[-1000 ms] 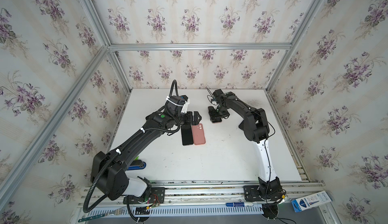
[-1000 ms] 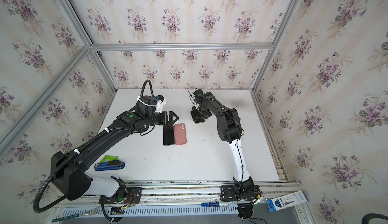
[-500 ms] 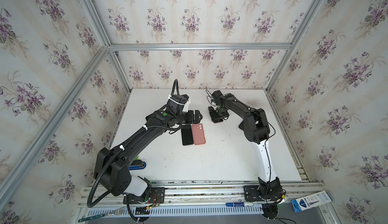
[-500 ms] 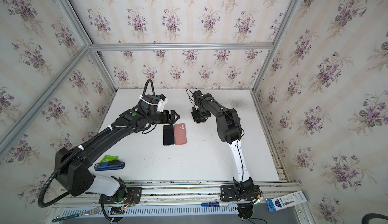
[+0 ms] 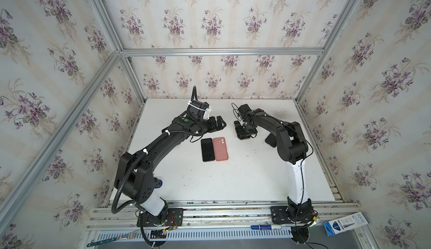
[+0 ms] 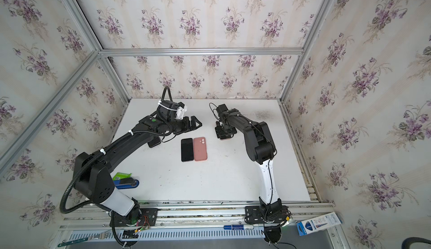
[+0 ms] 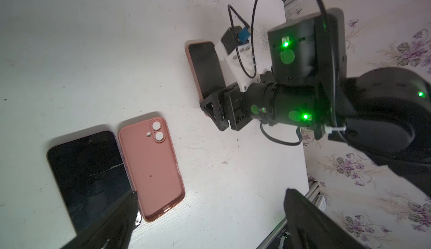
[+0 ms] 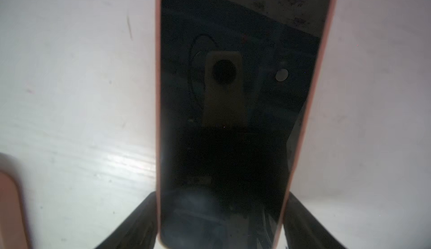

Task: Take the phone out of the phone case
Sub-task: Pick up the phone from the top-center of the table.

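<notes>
We log a black-screened phone in its salmon-pink soft case [image 8: 221,96], on the white desk [image 5: 245,180], pinched across its near end by the right pincer [image 8: 222,196]; the left pincer [image 7: 210,194] gapes wide, empty. Step, we judge: securing; next, pry a case corner free.

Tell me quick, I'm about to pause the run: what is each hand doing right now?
Left hand: open, holding nothing.
Right hand: closed on the sides of the cased phone.
</notes>
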